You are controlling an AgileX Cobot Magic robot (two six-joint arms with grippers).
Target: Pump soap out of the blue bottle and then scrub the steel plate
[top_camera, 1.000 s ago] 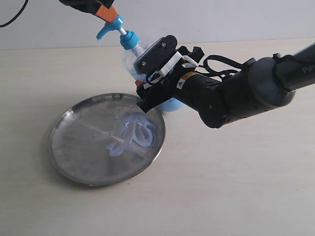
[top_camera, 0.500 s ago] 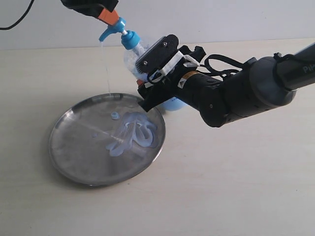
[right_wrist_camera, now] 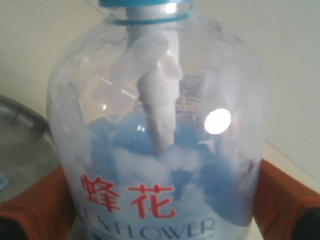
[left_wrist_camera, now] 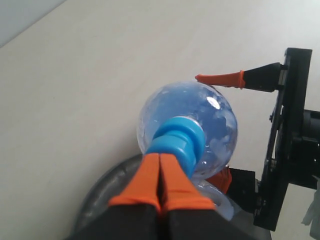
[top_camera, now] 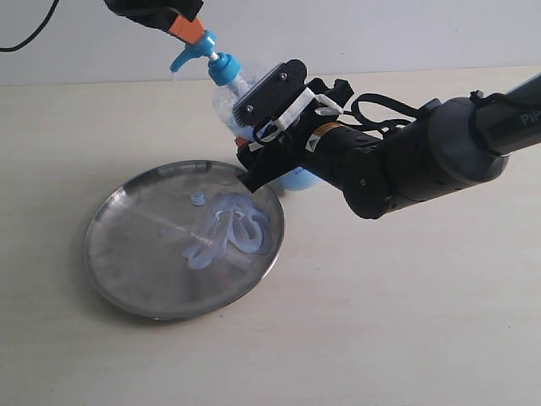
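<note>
The blue bottle [top_camera: 224, 89] leans over the steel plate [top_camera: 135, 245], and my right gripper [top_camera: 258, 139] is shut on its body. In the right wrist view the bottle [right_wrist_camera: 160, 150] with red characters fills the space between the orange fingers [right_wrist_camera: 280, 195]. My left gripper [top_camera: 186, 25] is shut, its orange tips resting on the blue pump head [top_camera: 193, 52]. From the left wrist the closed gripper [left_wrist_camera: 160, 160] sits on the pump head [left_wrist_camera: 180, 145] above the bottle's round body [left_wrist_camera: 200, 110]. Pale blue soap [top_camera: 232, 230] lies in squiggles on the plate's right side, with a small blob [top_camera: 197, 199] beside them.
The plate rests on a pale tabletop [top_camera: 406, 321] with a grey wall behind. My right arm [top_camera: 414, 161] stretches in from the right, just above the plate's far right rim. The plate's rim [right_wrist_camera: 20, 120] shows beside the bottle in the right wrist view.
The left gripper pushed the pump head down. A thin strand of soap ran from the nozzle to the plate, then broke off, leaving a new small blob. The right gripper stayed put.
</note>
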